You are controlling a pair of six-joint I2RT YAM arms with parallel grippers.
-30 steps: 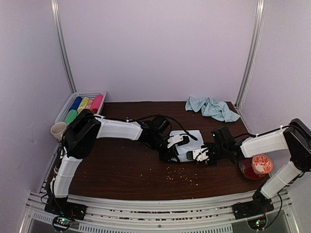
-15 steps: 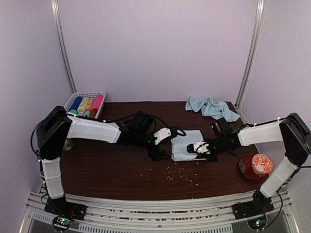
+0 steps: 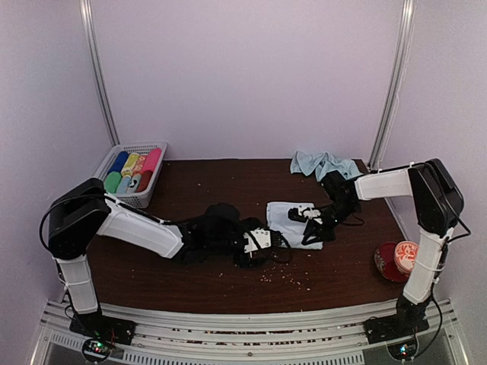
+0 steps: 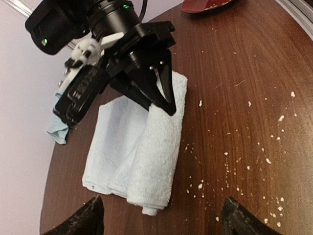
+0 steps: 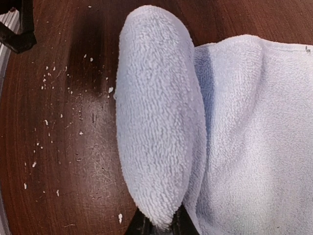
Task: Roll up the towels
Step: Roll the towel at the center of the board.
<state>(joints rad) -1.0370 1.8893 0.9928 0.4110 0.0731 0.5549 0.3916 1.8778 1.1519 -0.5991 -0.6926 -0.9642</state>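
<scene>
A pale light-blue towel [image 3: 283,215] lies mid-table, its near long edge rolled into a thick roll [image 4: 156,147] and the rest flat beside it. My right gripper [image 3: 310,224] is shut on one end of that roll [image 5: 156,112]; its dark fingers [image 5: 142,226] pinch the fold at the bottom of the right wrist view, and the gripper also shows in the left wrist view [image 4: 164,100]. My left gripper [image 3: 259,242] is open and empty, low over the table just short of the roll's other end [image 4: 164,225]. The second towel [image 3: 326,165] lies crumpled at the back right.
A white basket [image 3: 135,199] with bright coloured rolls stands at the back left. A red dish [image 3: 399,260] sits at the front right, beside the right arm. Pale crumbs [image 3: 283,278] are scattered on the brown table in front of the towel.
My left gripper has come off the towel, risen a little and is open. My right gripper has stayed about where it was, still holding the roll.
</scene>
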